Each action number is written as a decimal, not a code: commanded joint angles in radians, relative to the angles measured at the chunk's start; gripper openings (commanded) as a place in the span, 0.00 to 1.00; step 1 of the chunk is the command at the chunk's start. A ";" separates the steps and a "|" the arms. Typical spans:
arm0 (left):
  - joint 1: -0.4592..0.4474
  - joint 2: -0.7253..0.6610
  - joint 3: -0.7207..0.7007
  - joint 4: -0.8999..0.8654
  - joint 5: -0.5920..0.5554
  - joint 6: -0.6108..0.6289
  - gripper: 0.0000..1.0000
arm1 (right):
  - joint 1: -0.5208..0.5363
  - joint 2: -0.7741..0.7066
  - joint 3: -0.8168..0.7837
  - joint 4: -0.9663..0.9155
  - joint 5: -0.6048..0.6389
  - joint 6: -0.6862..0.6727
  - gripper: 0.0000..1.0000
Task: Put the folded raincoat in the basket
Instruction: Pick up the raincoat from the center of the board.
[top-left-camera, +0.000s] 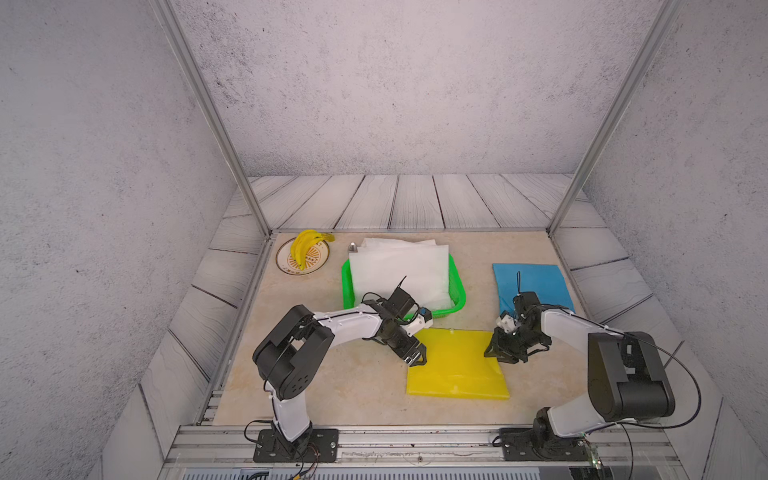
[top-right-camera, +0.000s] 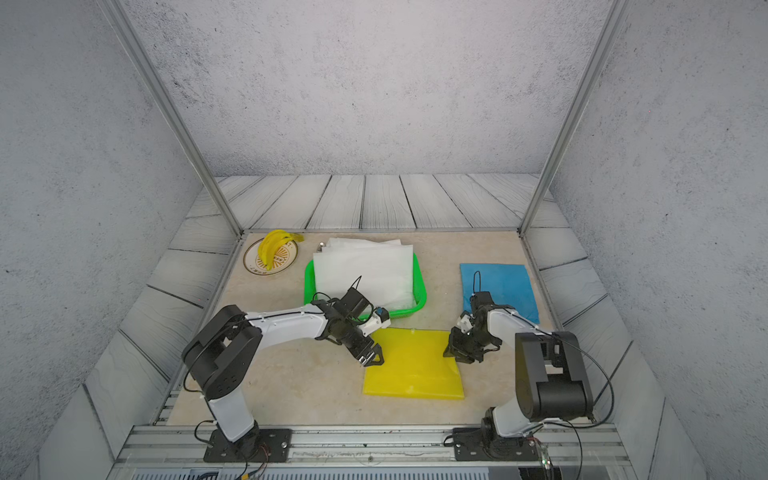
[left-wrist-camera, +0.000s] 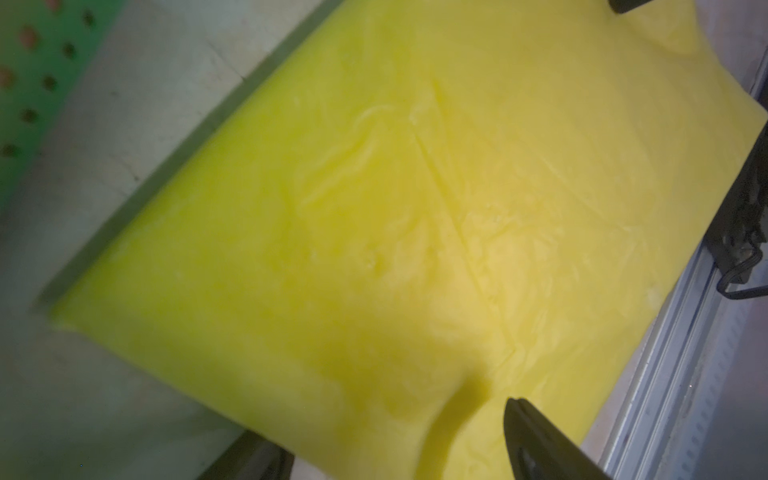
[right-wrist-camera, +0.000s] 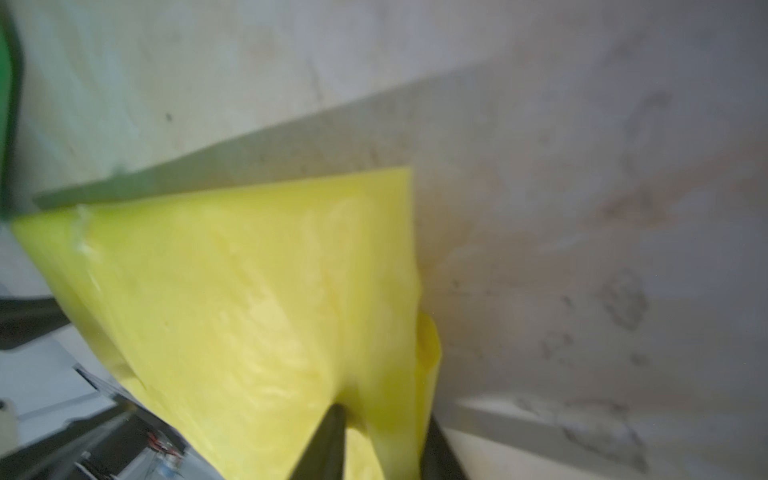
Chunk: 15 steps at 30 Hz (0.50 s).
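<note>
Yellow folded raincoat lying on the surface just in front of the basket, outside it. Right tool: clamped on a raised fold at the raincoat's edge. Left tool: jaws wide apart, gripping nothing, at the opposite edge, near the basket's front rim.

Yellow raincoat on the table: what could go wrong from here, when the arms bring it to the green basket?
The right gripper pinches only one edge of the yellow raincoat, while the left gripper is open beside the opposite edge; lifted so, the folds may fall open.
The basket already holds a white raincoat that overhangs its far rim; the yellow one may slide off this pile or catch on the near rim.
</note>
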 joint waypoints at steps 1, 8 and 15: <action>-0.004 -0.041 0.004 -0.075 -0.011 0.091 0.84 | 0.004 -0.012 -0.026 0.028 -0.138 -0.047 0.09; 0.018 -0.226 0.001 -0.310 0.053 0.333 0.86 | 0.063 -0.201 -0.044 0.049 -0.190 -0.047 0.00; 0.125 -0.324 0.181 -0.699 0.169 0.515 0.88 | 0.320 -0.366 0.032 0.020 -0.053 -0.139 0.00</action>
